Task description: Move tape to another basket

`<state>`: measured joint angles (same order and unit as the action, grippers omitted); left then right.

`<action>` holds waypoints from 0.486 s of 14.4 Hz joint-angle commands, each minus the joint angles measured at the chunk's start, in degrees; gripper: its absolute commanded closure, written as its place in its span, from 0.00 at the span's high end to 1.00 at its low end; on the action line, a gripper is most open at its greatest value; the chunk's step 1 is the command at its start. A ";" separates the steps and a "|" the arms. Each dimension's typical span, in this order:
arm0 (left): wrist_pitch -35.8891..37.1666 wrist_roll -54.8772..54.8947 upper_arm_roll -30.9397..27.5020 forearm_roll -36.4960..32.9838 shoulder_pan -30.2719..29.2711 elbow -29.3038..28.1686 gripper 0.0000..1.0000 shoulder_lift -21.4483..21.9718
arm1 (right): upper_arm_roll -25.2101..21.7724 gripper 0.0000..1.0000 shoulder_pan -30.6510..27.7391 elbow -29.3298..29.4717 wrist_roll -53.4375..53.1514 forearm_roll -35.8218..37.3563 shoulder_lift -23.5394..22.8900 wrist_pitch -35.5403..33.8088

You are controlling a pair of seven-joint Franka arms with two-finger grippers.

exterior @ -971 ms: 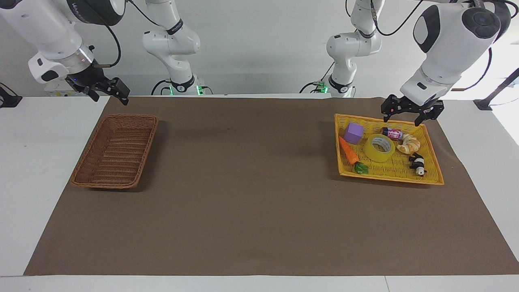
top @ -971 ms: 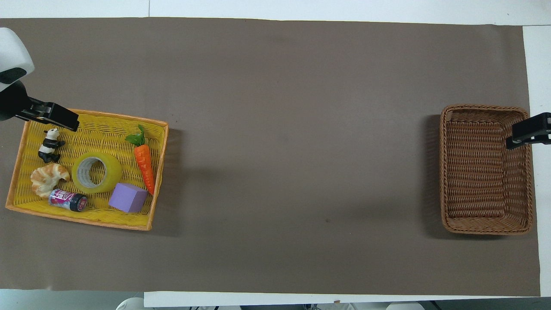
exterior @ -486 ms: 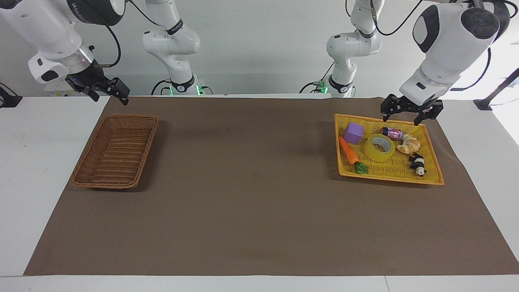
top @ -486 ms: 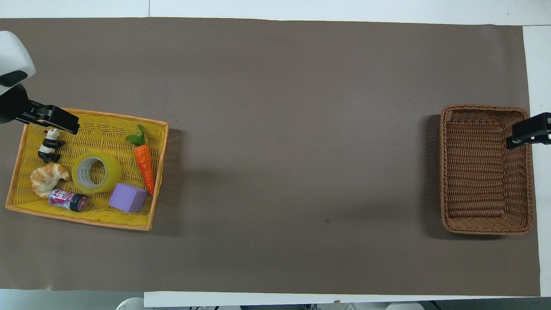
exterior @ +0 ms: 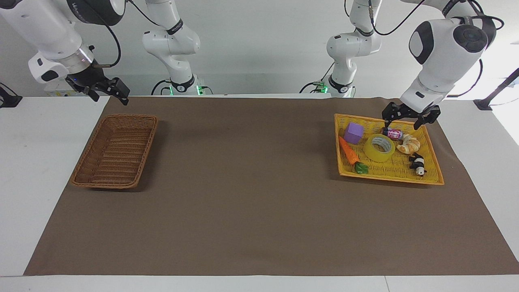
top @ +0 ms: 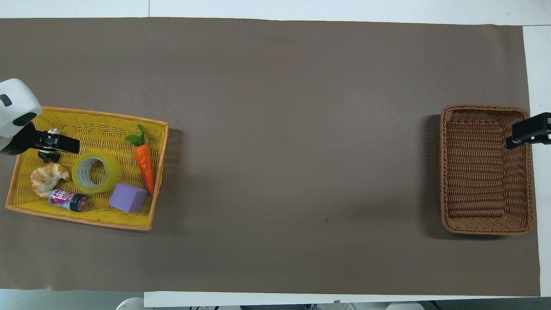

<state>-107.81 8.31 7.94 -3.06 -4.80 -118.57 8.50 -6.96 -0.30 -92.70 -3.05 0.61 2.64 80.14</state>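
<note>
Currently, the left claw (exterior: 408,119) is hanging with its fingers spread wide and holding nothing, over the yellow tray (exterior: 431,178) at the left arm's end of the worktop (exterior: 251,227). Inside that tray the tape (exterior: 379,147) is lying flat on its side, hole upward, untouched, with the purple block (exterior: 354,132) and the carrot (exterior: 348,150) beside it toward the middle of the worktop, the small can (exterior: 392,133) nearer to the robots, and the croissant (exterior: 408,144) and panda figure (exterior: 417,164) toward the worktop's end.

Judging from this, the reach for the tape is only starting. It would go best if the left claw is coming straight down over the roll, one finger dropping into the white core and the other outside the wall, keeping clear of the can and croissant crowding it.

Meanwhile the right claw (exterior: 106,90) is waiting, fingers apart and empty, above the corner of the brown basket (exterior: 115,151) at the right arm's end, well apart from the tape. The basket is holding nothing as yet.

As for writing, the can is showing a pink label whose lettering cannot be read, and faint lettering on the right arm's casing is likewise illegible
</note>
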 commanded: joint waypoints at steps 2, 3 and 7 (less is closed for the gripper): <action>-8.52 4.58 -3.62 0.33 -0.73 -10.60 1.00 2.75 | 0.46 1.00 -0.40 -0.20 0.59 0.27 0.61 -0.34; -11.51 7.31 -3.72 0.33 -1.43 -13.33 1.00 2.57 | 0.46 1.00 -0.40 -0.20 0.59 0.27 0.61 -0.34; -18.83 8.39 -3.81 0.33 -3.10 -16.51 1.00 -0.77 | 0.46 1.00 -0.40 -0.20 0.59 0.27 0.61 -0.34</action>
<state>-124.01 15.25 4.08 -3.06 -6.92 -133.96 8.36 -6.96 -0.30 -92.70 -3.05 0.61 2.64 80.14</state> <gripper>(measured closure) 0.000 0.000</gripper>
